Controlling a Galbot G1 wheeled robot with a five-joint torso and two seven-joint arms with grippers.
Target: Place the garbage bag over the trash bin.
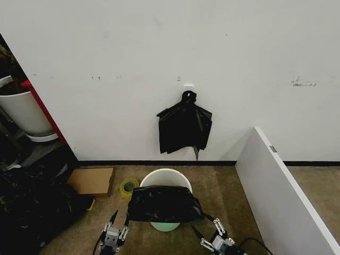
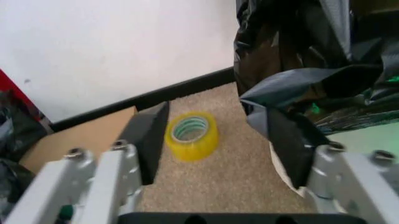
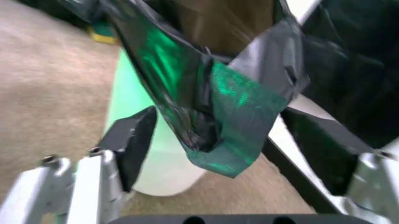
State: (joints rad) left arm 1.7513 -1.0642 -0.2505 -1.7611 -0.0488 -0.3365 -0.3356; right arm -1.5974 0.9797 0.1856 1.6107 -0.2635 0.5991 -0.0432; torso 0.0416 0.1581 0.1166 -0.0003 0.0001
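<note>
Both grippers wide open beside garbage bag point(image 1: 164, 204).

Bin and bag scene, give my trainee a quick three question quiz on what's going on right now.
1. True or false: the bag is draped over the near side of the bin.
2. What lies on the carpet between the cardboard and the bin?
A. scissors
B. tape roll
C. bottle
3. Fill in: the jaws of the left gripper and right gripper are ____.

Key: 1 true; 2 B; 3 open.
</note>
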